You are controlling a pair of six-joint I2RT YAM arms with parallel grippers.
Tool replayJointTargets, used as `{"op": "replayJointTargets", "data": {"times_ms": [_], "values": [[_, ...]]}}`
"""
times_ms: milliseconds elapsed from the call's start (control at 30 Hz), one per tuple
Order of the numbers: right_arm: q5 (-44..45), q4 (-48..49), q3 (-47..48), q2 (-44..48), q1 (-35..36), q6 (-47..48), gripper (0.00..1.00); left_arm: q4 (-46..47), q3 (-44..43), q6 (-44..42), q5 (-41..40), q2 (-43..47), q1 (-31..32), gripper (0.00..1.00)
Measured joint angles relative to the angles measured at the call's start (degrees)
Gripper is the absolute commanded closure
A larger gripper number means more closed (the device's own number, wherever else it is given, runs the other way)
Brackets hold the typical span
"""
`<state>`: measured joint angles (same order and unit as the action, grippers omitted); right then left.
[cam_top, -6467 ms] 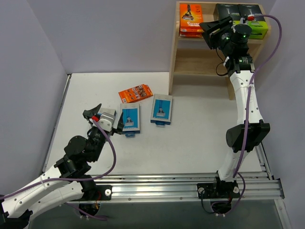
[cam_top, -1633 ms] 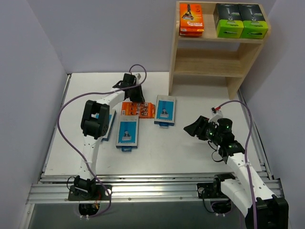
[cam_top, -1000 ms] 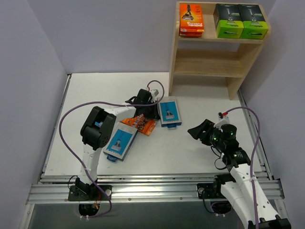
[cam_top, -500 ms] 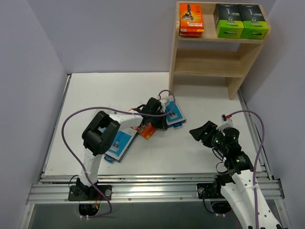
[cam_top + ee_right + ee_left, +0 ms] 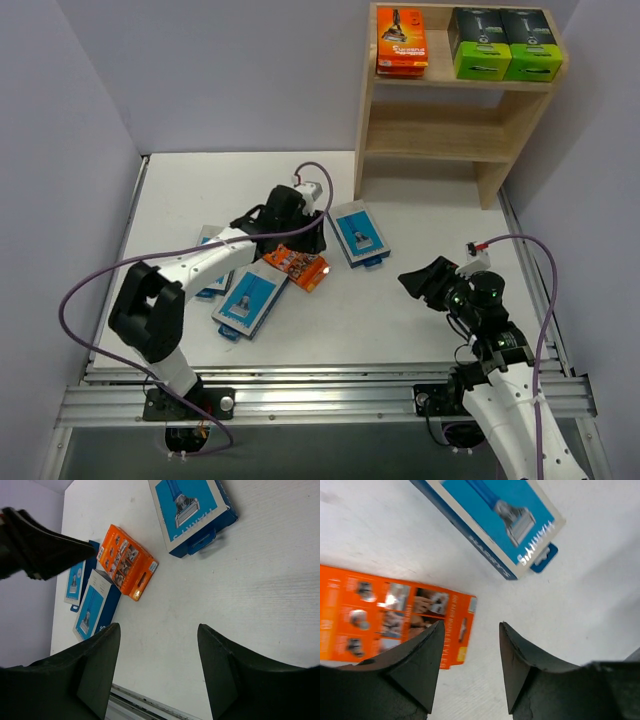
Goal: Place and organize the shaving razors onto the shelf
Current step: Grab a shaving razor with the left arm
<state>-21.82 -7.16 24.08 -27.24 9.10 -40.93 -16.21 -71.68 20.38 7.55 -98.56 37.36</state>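
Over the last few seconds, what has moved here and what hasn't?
The left gripper dragged the orange pack nearer, then let go; its jaws stand open. The right blue card and near blue card got pushed askew. The right gripper drew back from the shelf, open and empty. The shelved orange stack and black-and-green boxes stayed.
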Motion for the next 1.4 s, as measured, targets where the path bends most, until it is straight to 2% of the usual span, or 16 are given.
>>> {"op": "replayJointTargets", "data": {"times_ms": [167,300,400,600,800,1033,1400], "values": [[0.0,0.5,0.0,-2.0,1.1,0.4,0.43,-1.3,-1.6,-1.9,-1.3,5.1,-7.1,0.43],[1.0,2.2,-0.1,-5.5,3.9,0.4,0.43,-2.0,-1.7,-1.6,-1.2,4.0,-15.7,0.43],[2.9,3.9,-0.1,-9.2,7.2,0.1,0.43,-2.6,-2.6,-1.0,-1.4,1.2,-19.0,0.43],[6.4,9.4,-1.6,-15.2,14.4,-1.8,0.43,-4.7,-7.7,0.6,-1.2,-5.7,-19.8,0.43],[8.2,14.8,-4.4,-15.5,18.0,-4.4,0.43,-6.4,-14.4,-0.1,-2.8,-11.3,-20.1,0.43],[8.6,21.2,-9.7,-18.9,19.6,-7.1,0.42,-6.7,-14.3,-0.1,-2.6,-15.3,-21.5,0.43],[9.6,29.1,-10.2,-24.0,21.9,-9.2,0.41,-5.8,-10.1,0.3,0.7,-16.5,-20.2,0.43]]}}
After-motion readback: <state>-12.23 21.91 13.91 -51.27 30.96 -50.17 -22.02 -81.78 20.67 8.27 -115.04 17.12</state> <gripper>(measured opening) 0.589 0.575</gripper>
